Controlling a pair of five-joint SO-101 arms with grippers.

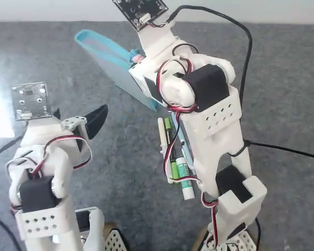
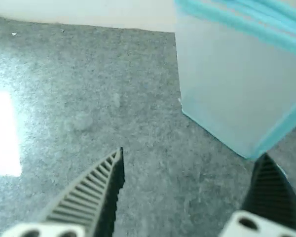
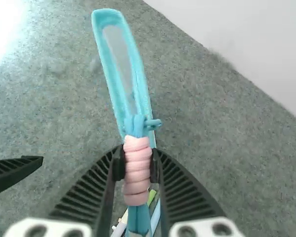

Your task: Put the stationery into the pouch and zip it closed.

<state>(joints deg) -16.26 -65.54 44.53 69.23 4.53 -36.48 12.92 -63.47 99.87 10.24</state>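
Right gripper (image 3: 136, 157): clamped on the pink ribbed zip pull (image 3: 136, 173) of the translucent turquoise-edged pouch (image 3: 119, 64), holding the pouch raised and edge-on.
Left gripper (image 2: 192, 160): spread wide, holding nothing, just beside the pouch's corner.
Stationery: pens and markers (image 1: 175, 157) lie on the grey felt mat (image 1: 282, 94) under the right arm (image 1: 214, 120), outside the pouch.

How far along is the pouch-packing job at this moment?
Done: nothing packed; the white and green pens and markers lie on the grey table. In hand: the right gripper pinches the pink pull of the translucent teal-edged pouch, held up; the left gripper is open beside it. Left: loading, zipping.
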